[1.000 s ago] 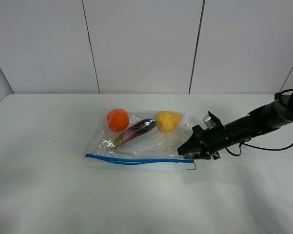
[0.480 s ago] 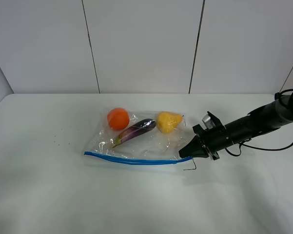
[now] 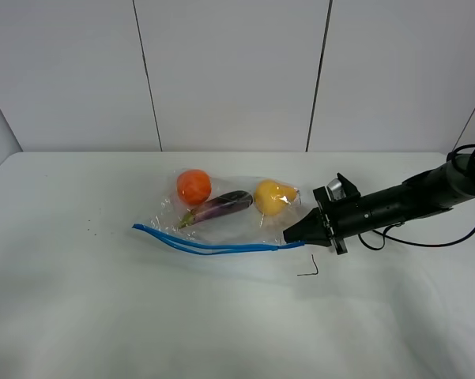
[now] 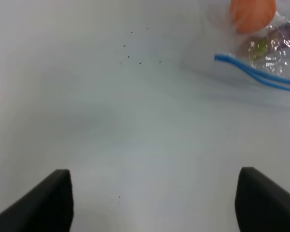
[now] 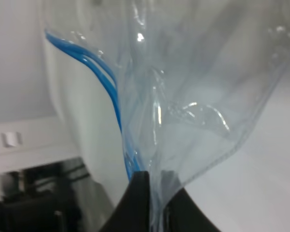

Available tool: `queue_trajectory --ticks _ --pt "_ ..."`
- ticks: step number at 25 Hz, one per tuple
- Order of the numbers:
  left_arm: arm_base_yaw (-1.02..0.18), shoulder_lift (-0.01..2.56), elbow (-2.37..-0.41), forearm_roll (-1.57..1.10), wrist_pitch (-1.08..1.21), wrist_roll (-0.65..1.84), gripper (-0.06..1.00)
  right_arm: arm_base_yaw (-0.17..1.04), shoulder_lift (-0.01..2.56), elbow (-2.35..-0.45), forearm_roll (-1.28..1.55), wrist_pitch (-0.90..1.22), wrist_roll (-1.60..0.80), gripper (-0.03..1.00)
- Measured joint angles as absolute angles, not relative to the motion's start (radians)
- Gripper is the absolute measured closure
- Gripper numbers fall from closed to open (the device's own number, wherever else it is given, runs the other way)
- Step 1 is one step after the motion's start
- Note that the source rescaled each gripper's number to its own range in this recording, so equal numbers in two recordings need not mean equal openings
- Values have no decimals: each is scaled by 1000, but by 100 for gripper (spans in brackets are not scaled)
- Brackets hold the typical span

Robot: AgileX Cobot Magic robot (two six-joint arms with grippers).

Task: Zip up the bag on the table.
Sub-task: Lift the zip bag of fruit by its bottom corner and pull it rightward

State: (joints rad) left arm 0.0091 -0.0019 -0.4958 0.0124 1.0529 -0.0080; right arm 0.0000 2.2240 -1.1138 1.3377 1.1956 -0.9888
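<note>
The bag (image 3: 221, 213) is lying on the worktop (image 3: 103, 316), looking soft, light and slippery. The right fingers (image 3: 291, 235) are pinching its corner by the blue strip (image 3: 213, 247). The left fingers (image 4: 48, 200) are hanging wide apart, holding nothing.

The exterior high camera is mounted above the table (image 3: 79, 316), on the zipper side of the bag (image 3: 237, 225). It faces down toward the wall (image 3: 221, 71) beyond the bag, at long range, with the whole bag in frame.

The left wrist camera looks down on the table beside the bag's end that holds the orange (image 4: 252, 13), at medium range.

The right wrist camera sits very close to the bag's opposite corner, looking along the blue zipper strip (image 5: 108, 92).

All three views share that strip.
</note>
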Motion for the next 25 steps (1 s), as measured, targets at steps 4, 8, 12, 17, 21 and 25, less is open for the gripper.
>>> queue_trajectory --ticks 4,8,12,17,21,25 --pt "9 -2 -496 12 1053 -8 7 1 2224 -1114 1409 1206 -920 97" --pt "9 -2 -496 12 1053 -8 7 1 2224 -1114 1463 1207 -859 97" --pt "9 -2 -496 12 1053 -8 7 1 2189 -1114 1483 1205 -821 97" --pt "9 -2 -496 12 1053 -8 7 1 2107 -1113 1495 1202 -767 97" --pt "9 -2 -496 12 1053 -8 7 1 2073 -1113 1496 1202 -746 97" --pt "9 -2 -496 12 1053 -8 7 1 2073 -1113 1482 1202 -728 97"
